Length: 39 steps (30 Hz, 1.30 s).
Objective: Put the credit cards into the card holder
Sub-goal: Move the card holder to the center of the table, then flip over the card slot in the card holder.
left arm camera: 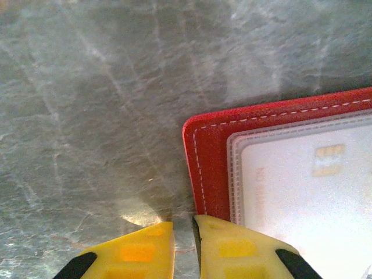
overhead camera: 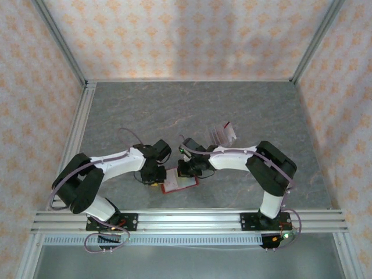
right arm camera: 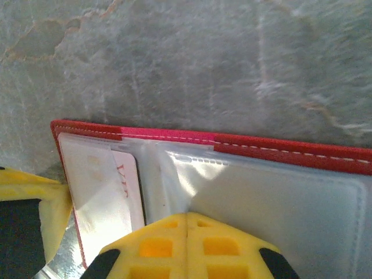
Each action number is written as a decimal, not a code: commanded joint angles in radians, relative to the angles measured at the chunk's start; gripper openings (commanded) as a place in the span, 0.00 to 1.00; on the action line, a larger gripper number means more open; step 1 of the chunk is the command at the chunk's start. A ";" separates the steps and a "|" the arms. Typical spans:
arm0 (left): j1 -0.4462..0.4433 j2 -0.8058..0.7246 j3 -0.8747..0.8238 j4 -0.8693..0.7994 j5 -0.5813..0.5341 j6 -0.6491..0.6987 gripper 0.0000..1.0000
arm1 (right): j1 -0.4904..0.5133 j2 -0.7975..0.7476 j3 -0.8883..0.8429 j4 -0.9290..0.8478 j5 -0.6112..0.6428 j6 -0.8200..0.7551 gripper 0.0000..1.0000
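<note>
On the desk (overhead camera: 232,110) the card holder (overhead camera: 179,183) is laid open at lower centre, spare credit cards (overhead camera: 225,133) up-right of it. Left gripper (left arm camera: 183,224) jaws are set a slit apart at its red edge, grip undeterminable; right gripper (right arm camera: 186,218) jaws are shut at a sleeve (right arm camera: 261,197). Holder should be pinned flat before feeding.

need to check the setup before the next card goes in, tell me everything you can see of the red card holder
The card holder is a small red wallet, leather-like, with white stitching and rounded corners. It lies open and flat on the grey table between the two grippers. Its pale translucent sleeves face up, and one holds a whitish card. The left gripper, nearly closed, meets its corner edge. The shut right gripper sits at the sleeves.
</note>
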State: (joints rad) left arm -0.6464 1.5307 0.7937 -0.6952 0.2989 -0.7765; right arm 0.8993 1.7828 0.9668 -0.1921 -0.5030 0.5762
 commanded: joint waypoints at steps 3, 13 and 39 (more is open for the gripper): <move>-0.033 0.121 0.125 0.108 -0.004 0.008 0.17 | -0.048 -0.053 -0.066 -0.082 0.156 0.049 0.00; -0.047 0.211 0.268 0.067 0.001 0.029 0.16 | -0.059 -0.186 -0.098 -0.128 0.216 0.043 0.01; -0.084 0.169 0.273 0.083 0.013 -0.018 0.16 | -0.100 -0.106 0.063 -0.394 0.321 -0.180 0.29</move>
State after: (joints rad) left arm -0.7204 1.6829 1.0523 -0.6270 0.3111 -0.7807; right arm 0.8036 1.6562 1.0130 -0.5438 -0.2237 0.4225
